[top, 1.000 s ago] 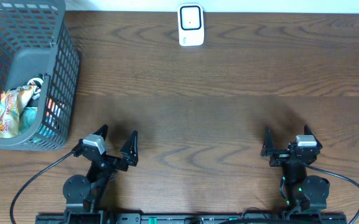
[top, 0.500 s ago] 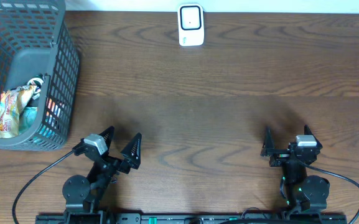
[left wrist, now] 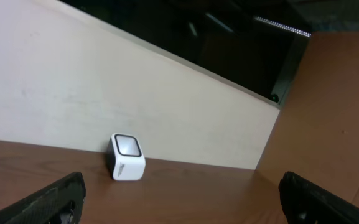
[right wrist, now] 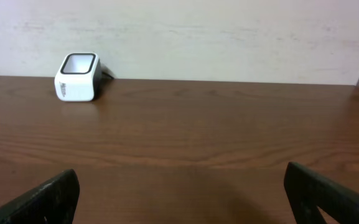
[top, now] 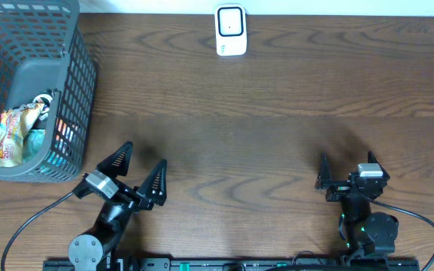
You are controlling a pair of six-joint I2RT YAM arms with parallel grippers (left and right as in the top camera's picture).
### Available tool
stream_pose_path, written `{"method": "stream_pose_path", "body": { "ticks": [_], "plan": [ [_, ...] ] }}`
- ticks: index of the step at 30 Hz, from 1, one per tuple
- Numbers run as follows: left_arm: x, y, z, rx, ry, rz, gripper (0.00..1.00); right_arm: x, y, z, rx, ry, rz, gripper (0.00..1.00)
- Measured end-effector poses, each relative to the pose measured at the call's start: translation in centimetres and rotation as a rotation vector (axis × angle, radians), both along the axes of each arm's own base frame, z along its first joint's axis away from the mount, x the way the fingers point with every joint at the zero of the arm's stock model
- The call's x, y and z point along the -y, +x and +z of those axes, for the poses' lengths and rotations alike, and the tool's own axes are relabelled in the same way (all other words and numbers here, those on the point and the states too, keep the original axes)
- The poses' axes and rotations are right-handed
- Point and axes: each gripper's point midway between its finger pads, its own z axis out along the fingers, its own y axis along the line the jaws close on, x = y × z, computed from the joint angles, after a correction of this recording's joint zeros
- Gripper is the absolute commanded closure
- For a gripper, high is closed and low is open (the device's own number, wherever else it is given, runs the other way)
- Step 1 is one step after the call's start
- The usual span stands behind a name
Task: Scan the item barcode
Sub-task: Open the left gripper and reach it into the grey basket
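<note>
The yellow and orange printed snack packet, the item to be scanned, is lying at the bottom of the dark grey plastic mesh basket, which is occupying the far left corner of the brown wood-grain table; other packaging is showing beside it through the mesh, too hidden to identify, and no barcode is readable from the overhead view. The small white box-shaped barcode scanner with a dark framed window is standing at the far edge of the table near its middle, well apart from the basket and from both arms. It is appearing against the pale wall in the left wrist view and in the right wrist view. The left gripper is hovering over the near left of the table, just beyond the basket's near right corner, with its jaws spread wide and gripping nothing; its wrist view is showing mostly the pale wall, with the scanner on the table between the black fingers. The right gripper is waiting at the near right, likewise spread wide and empty, its fingers framing the open tabletop. A black cable is trailing from the left arm toward the near edge.
</note>
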Motion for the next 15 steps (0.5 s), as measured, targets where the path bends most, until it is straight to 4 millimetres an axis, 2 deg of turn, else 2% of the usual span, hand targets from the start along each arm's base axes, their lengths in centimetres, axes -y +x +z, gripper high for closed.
{"method": "stream_pose_path", "body": {
  "ticks": [4,9,15],
  "plan": [
    [-0.1,-0.2,1.3,0.022,-0.001,0.006,0.02,0.0,0.0,0.0,0.0,0.0,0.0,0.01],
    [-0.2,-0.2,4.7,0.051,0.017,0.018,0.03,0.0,0.0,0.0,0.0,0.0,0.0,0.01],
    [-0.2,1.9,8.4,0.03,0.075,0.036,0.03,0.0,0.0,0.0,0.002,0.0,0.0,0.01]
  ]
}}
